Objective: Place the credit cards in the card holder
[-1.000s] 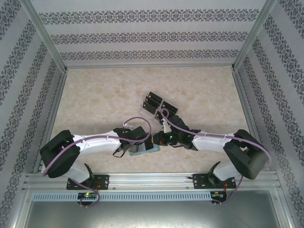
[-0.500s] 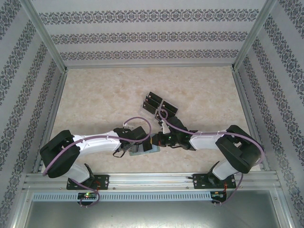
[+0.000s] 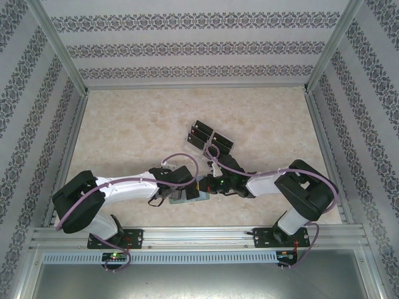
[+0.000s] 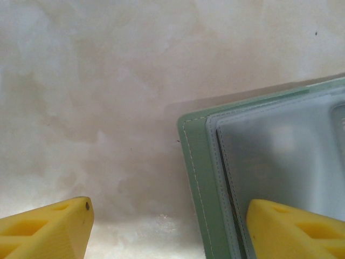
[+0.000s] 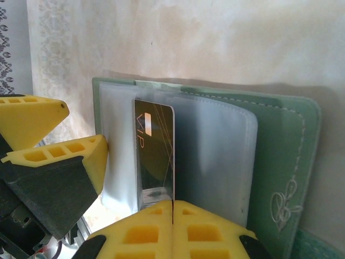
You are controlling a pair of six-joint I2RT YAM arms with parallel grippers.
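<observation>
Overhead, marble-patterned counter (image 3: pixel 124 124) ringed by metal rails (image 3: pixel 193 85) and patterned walls (image 3: pixel 199 50), with wide bare room on the left side and across the far half. Left of centre near the front edge, left gripper (image 3: pixel 171 195) beside an open green card holder (image 3: pixel 187 200), mostly hidden beneath both wrists. Jaws released and spread wide in the left wrist view: one yellow finger (image 4: pixel 48 229) over bare counter, the other above the holder's clear sleeve, contact impossible to judge. Rounded stitched corner of the holder in plain sight there, the rest cut off at the right and bottom borders. Just right of the holder, right gripper (image 5: pixel 172 208), jaws clenched on the short end of a black VIP credit card (image 5: pixel 155 143) standing against the holder's clear inner pockets; depth inside any pocket hard to make out. Embroidered green cover flap free to the right. Farther back, a cluster of spare credit cards (image 3: pixel 209 138) in mid-counter, apart from the holder, a purple cable (image 3: pixel 224 166) crossing its near corner, exact count unclear. Open counter beyond, out to the right rail.
</observation>
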